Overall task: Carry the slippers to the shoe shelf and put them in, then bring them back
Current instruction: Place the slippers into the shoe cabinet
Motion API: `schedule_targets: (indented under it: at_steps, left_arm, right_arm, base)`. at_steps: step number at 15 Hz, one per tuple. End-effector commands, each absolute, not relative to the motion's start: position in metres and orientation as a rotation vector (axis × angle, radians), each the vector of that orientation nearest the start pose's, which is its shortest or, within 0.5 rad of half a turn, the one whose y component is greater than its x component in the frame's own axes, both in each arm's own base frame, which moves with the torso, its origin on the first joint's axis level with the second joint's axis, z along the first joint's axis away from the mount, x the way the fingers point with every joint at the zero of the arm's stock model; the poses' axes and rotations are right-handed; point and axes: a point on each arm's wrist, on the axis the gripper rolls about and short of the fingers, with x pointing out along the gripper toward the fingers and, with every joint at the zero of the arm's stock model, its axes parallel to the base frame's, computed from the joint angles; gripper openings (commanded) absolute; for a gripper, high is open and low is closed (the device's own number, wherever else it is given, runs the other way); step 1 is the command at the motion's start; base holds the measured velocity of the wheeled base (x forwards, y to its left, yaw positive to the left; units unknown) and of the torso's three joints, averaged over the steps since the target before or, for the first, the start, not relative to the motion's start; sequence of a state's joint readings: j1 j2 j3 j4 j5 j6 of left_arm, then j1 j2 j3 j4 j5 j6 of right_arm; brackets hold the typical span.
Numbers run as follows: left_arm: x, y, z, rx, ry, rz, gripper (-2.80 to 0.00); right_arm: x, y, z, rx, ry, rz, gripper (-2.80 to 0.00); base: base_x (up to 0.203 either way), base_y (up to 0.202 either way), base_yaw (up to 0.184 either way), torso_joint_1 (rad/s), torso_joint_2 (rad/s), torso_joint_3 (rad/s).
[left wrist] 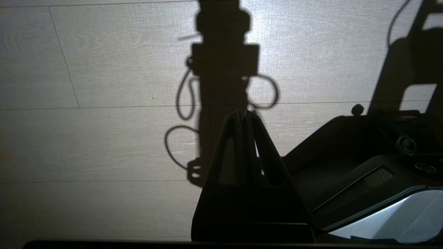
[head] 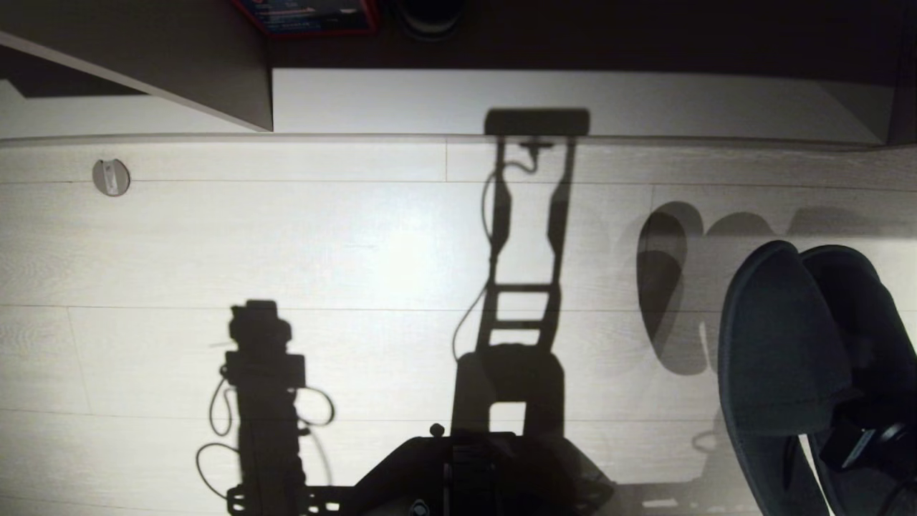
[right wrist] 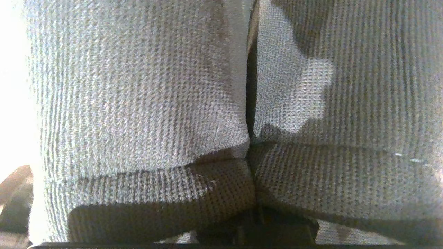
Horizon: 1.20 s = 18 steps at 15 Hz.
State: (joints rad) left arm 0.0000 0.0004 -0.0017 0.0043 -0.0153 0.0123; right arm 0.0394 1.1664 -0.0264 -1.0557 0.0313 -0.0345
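hard light from behind the robot throws sharp black shadows of arms and torso on the pale floor (head: 344, 244), with glare at centre. the slippers (head: 781, 344) cast a soft shadow; upper recess dark. right wrist view blown out along one edge.

Pale wood-plank floor (head: 344, 251) fills the frame; a round metal floor fitting (head: 111, 177) at ten o'clock, a red-edged box (head: 308, 18) near twelve.
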Motion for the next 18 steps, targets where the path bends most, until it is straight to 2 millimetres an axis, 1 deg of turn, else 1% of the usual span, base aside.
schedule_targets:
  at_steps: [1,2,4,5,6,9,14,18]
  left_arm:
    - [-0.023,0.0,0.075,0.012,0.003,-0.015,-2.8]
    - [-0.023,0.0,0.075,0.012,0.003,-0.015,-2.8]
    - [-0.023,0.0,0.075,0.012,0.003,-0.015,-2.8]
    - [-0.023,0.0,0.075,0.012,0.003,-0.015,-2.8]
    - [-0.023,0.0,0.075,0.012,0.003,-0.015,-2.8]
    - [-0.023,0.0,0.075,0.012,0.003,-0.015,-2.8]
    - [-0.023,0.0,0.075,0.012,0.003,-0.015,-2.8]
    - [-0.023,0.0,0.075,0.012,0.003,-0.015,-2.8]
  right_arm:
    - [0.147,0.007,0.131,-0.036,0.126,0.077,-2.8]
    - [0.157,0.007,0.134,-0.04,0.093,0.084,-2.8]
    - [0.175,0.008,0.155,-0.069,-0.021,0.1,-2.8]
    - [0.18,0.009,0.161,-0.099,-0.052,0.107,-2.8]
    - [0.185,0.009,0.173,-0.14,-0.108,0.109,-2.8]
    - [0.192,0.01,0.187,-0.17,-0.19,0.107,-2.8]
    - [0.207,0.01,0.194,-0.163,-0.212,0.106,-2.8]
    - [0.213,0.009,0.195,-0.16,-0.235,0.099,-2.8]
  base:
    - [0.0,0.0,0.0,0.0,0.0,0.0]
    - [0.0,0.0,0.0,0.0,0.0,0.0]
    - [0.0,0.0,0.0,0.0,0.0,0.0]
    - [0.0,0.0,0.0,0.0,0.0,0.0]
    - [0.0,0.0,0.0,0.0,0.0,0.0]
    - [0.0,0.0,0.0,0.0,0.0,0.0]
    - [0.0,0.0,0.0,0.0,0.0,0.0]
    - [0.0,0.0,0.0,0.0,0.0,0.0]
